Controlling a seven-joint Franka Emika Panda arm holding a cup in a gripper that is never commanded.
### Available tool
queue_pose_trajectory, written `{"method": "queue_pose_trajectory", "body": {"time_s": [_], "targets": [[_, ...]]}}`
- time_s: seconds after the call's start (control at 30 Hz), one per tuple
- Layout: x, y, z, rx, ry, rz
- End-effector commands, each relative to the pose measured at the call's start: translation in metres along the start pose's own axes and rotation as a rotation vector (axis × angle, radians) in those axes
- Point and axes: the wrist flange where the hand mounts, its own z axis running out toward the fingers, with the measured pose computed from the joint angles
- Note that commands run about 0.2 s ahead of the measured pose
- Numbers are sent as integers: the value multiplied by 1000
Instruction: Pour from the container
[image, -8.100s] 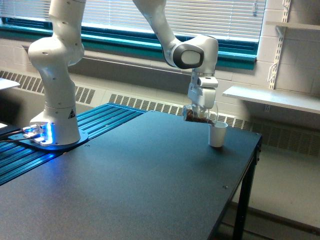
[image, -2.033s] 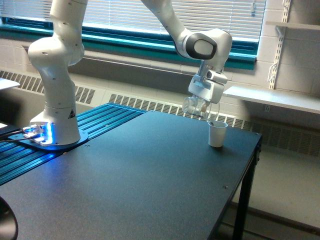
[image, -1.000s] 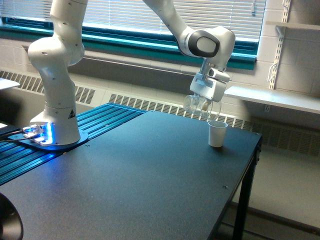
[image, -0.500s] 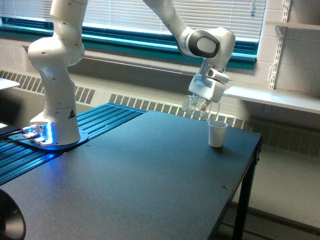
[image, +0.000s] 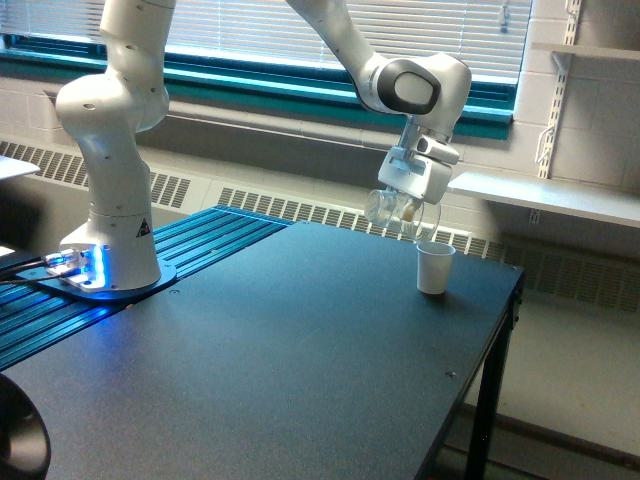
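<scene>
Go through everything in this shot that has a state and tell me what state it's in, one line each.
gripper: shut on the container, wrist tilted.
container: held in the air, tipped on its side above the white cup, looks clear with no dark contents visible.
white cup: upright on the table, mouth open; contents cannot be seen.
window blinds: lowered.
base light: glowing blue.

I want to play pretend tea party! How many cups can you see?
2. A white paper cup stands on the black table near its far corner; a clear plastic cup hangs tilted in the end effector just above it.
</scene>
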Motion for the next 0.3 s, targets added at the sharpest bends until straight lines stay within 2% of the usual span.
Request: {"method": "queue_pose_trajectory", "body": {"time_s": [0.03, 0.2, 0.3], "targets": [[1, -3, -4, 22, 16, -7], [1, -6, -9, 49, 34, -15], [3, -2, -6, 33, 65, -16]]}}
